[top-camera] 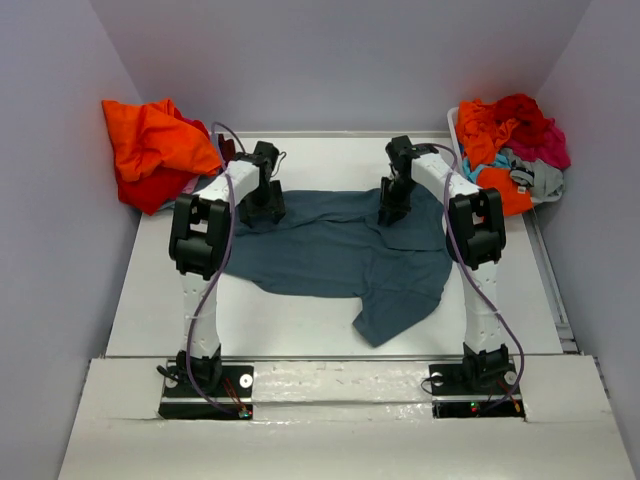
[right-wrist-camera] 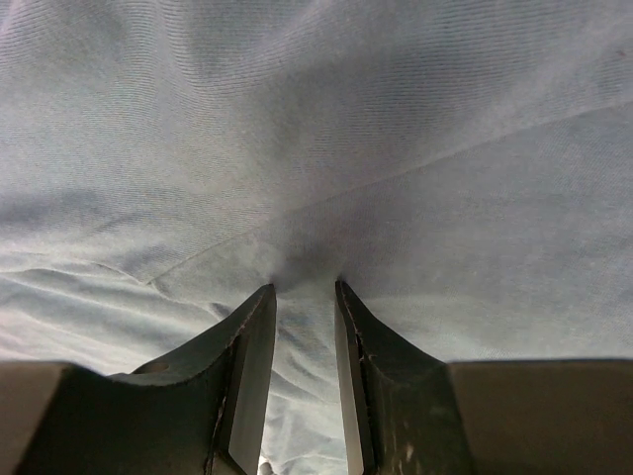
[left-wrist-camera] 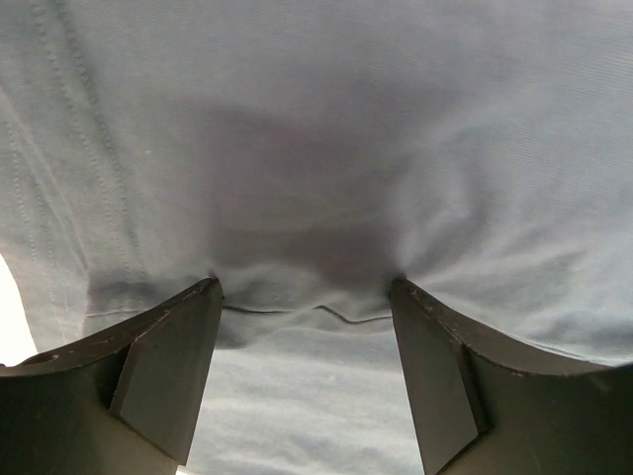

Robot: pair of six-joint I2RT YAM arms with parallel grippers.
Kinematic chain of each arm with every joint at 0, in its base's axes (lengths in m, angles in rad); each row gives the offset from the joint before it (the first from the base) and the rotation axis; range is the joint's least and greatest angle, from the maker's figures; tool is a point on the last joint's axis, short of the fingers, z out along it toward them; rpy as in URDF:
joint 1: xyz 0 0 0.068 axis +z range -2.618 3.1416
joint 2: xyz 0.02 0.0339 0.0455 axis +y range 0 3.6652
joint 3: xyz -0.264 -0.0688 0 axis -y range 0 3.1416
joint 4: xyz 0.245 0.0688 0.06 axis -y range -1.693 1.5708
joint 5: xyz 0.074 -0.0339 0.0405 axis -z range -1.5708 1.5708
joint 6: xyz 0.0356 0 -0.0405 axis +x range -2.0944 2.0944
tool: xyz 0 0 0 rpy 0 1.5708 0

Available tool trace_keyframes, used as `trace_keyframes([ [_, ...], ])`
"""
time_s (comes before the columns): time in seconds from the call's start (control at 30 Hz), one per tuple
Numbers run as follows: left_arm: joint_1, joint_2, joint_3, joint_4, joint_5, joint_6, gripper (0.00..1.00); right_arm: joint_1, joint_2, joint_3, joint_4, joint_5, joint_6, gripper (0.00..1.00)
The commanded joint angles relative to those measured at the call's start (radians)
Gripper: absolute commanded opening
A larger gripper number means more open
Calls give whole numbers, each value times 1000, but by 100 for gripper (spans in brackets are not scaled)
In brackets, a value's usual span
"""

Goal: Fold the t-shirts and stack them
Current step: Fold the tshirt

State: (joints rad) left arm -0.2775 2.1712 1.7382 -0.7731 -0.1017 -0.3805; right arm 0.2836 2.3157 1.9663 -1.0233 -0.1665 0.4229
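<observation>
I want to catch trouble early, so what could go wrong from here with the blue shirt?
The left end effector sits open on the slate-blue t-shirt while the right end effector is part open on it, pinching nothing: a lift now would likely leave the shirt lying where it is. That thin pinch may also slip out. The shirt's near corner lies close to the front edge of the table, so dragging might pull it over.

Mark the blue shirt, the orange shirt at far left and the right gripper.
blue shirt (top-camera: pixel 330 255): top view, middle of the spread cloth.
orange shirt (top-camera: pixel 150 135): top view, its upper folds.
right gripper (right-wrist-camera: pixel 306 289): right wrist view, between the fingertips, part open on the blue shirt.
</observation>
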Motion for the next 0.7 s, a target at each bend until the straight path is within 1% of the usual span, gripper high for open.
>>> trace_keyframes([
  [0.0,21,-56,-2,3,10,-11,81,-10,-52,17,-18,42,10,37],
  [0.2,21,-40,92,-25,-9,-11,81,-55,-120,-20,6,105,50,38],
  [0.43,31,1,216,-54,-15,-6,81,-73,-196,-46,25,162,80,38],
  [0.5,31,16,241,-58,-12,-8,81,-73,-203,-46,22,208,86,39],
  [0.67,31,87,284,-72,13,-6,81,-73,-173,-43,5,200,94,39],
])
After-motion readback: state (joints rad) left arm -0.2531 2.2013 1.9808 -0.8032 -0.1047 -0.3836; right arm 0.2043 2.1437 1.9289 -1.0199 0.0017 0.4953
